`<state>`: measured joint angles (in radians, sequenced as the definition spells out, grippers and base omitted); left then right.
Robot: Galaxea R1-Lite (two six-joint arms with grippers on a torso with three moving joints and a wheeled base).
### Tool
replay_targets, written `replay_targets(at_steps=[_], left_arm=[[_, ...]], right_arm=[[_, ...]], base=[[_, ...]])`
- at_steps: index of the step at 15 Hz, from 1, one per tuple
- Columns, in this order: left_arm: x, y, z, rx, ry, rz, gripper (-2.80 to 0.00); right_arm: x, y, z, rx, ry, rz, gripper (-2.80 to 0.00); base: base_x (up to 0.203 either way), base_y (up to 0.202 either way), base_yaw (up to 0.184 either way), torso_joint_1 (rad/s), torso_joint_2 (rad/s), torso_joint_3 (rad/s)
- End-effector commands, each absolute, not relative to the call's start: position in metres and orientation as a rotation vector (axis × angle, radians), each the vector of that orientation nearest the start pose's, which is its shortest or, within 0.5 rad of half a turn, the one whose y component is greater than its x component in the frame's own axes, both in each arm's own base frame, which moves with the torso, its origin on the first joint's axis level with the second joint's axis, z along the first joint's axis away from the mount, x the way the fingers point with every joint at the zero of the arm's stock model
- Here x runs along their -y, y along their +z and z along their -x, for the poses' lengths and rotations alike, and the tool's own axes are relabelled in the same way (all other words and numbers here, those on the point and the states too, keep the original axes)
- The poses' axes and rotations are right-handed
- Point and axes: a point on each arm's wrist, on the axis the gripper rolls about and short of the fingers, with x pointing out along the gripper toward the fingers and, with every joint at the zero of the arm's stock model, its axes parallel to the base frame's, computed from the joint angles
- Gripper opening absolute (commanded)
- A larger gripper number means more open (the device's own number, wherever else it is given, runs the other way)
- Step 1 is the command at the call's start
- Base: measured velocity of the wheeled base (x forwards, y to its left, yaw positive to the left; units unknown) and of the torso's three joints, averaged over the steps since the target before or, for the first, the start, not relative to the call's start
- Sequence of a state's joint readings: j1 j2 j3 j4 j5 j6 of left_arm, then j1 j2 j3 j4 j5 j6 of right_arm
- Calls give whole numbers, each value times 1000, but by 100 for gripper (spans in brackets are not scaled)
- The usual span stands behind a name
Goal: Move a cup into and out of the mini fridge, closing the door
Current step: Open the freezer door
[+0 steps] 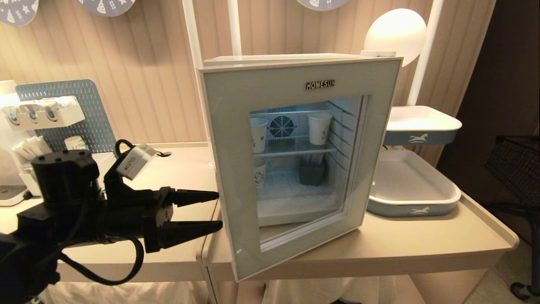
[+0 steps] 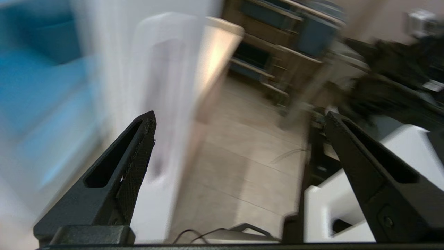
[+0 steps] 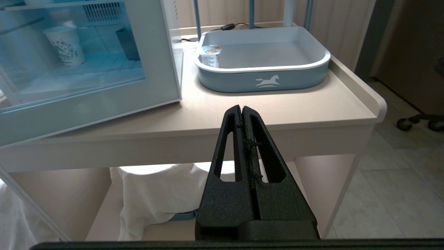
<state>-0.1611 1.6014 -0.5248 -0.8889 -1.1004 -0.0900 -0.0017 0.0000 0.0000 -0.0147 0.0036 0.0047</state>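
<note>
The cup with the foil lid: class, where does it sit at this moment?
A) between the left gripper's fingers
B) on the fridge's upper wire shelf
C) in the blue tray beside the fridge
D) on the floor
C: the cup stands in a corner of the blue tray next to the mini fridge, with no gripper holding it.

White cup (image 3: 210, 55) in blue tray, fridge door (image 1: 295, 164) ajar

The black left gripper (image 1: 219, 211), fingers spread, hovers just beside the grey-blue glass-windowed door's (image 1: 295, 169) left edge, the door ajar on the boxy white mini fridge (image 1: 278, 59).
</note>
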Motion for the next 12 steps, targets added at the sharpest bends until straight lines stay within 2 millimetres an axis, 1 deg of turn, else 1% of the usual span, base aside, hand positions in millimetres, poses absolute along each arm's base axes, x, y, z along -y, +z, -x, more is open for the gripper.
replay_targets(at_steps=[1, 2, 5, 6, 8, 9, 10, 12], left_arm=[[48, 168, -233, -220, -1205, 168, -254], [42, 168, -233, -223, -1184, 175, -280], [29, 166, -225, -230, -1133, 190, -280], [27, 168, -227, -226, -1124, 192, -280], [23, 168, -238, -229, -1102, 203, -280], [22, 165, -245, -239, -1097, 210, -280], [22, 162, -255, -246, -1096, 214, -280], [24, 156, -281, -256, -1095, 219, -280]], right_arm=[[0, 74, 22, 5, 3, -5, -280], [0, 74, 22, 5, 3, -5, -280], [0, 74, 22, 5, 3, -5, -280], [0, 74, 22, 5, 2, -5, -280], [0, 74, 22, 5, 3, -5, -280], [0, 74, 22, 5, 3, -5, -280], [0, 74, 22, 5, 3, -5, -280], [0, 74, 22, 5, 3, -5, -280]], base=[[0, 0, 0, 0, 0, 0], [0, 0, 0, 0, 0, 0], [0, 0, 0, 0, 0, 0], [0, 0, 0, 0, 0, 0], [0, 0, 0, 0, 0, 0], [0, 0, 0, 0, 0, 0], [0, 0, 0, 0, 0, 0], [0, 0, 0, 0, 0, 0]])
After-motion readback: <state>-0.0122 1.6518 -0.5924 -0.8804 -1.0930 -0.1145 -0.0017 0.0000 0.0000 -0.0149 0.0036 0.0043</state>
